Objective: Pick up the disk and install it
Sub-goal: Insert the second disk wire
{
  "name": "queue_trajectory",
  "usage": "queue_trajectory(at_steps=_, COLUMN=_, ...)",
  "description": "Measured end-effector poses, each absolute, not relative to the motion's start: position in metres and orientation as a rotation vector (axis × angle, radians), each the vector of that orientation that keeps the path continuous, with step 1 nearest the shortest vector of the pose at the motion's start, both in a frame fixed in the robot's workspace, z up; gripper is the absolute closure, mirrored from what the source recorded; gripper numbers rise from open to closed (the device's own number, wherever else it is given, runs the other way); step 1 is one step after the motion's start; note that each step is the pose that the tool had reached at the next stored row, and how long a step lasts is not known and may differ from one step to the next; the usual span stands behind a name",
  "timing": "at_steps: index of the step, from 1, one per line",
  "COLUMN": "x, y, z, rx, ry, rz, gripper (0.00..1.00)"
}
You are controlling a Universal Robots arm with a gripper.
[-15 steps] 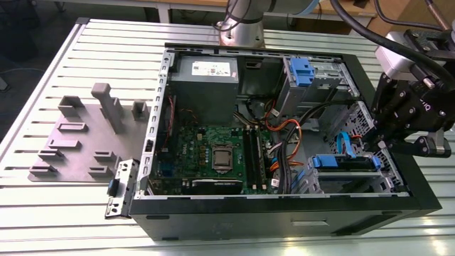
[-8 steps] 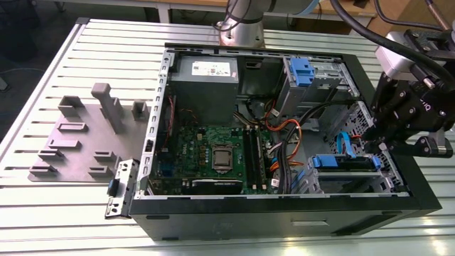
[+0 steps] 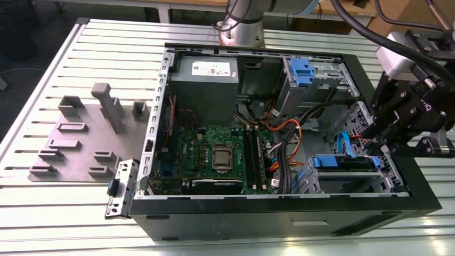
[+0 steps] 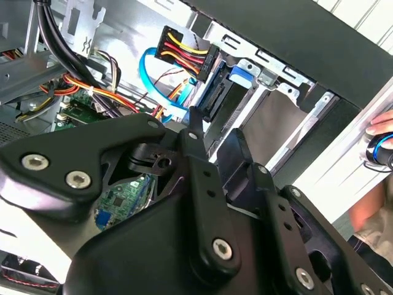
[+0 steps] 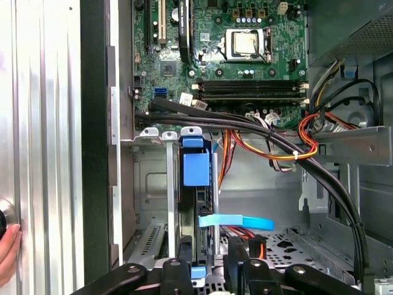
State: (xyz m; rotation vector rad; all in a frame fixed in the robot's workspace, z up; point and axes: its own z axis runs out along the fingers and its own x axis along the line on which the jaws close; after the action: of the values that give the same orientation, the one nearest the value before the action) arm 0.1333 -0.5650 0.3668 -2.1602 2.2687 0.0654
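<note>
The gripper [image 4: 215, 153] is black, with thick flat arms held by shiny silver screws. Its fingers [image 4: 195, 138] are black too. Fat black cables [image 3: 355, 26] run to the grey wrist block [image 3: 398, 56].

the tool's [image 4: 212, 132] fingertips are hidden behind its own black body in the second wrist view; the disk [image 5: 196, 169] shows edge-on, its label hidden inside the bay.

disk [image 3: 344, 162] (blue carrier), seated in drive bay [image 3: 355, 178]
</note>
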Motion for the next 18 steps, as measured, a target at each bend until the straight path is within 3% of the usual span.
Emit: queue_trajectory(at_steps=18, x=0.152, y=-0.551, z=0.347, rx=-2.163, ry=2.272, rz=0.070, gripper=0.63)
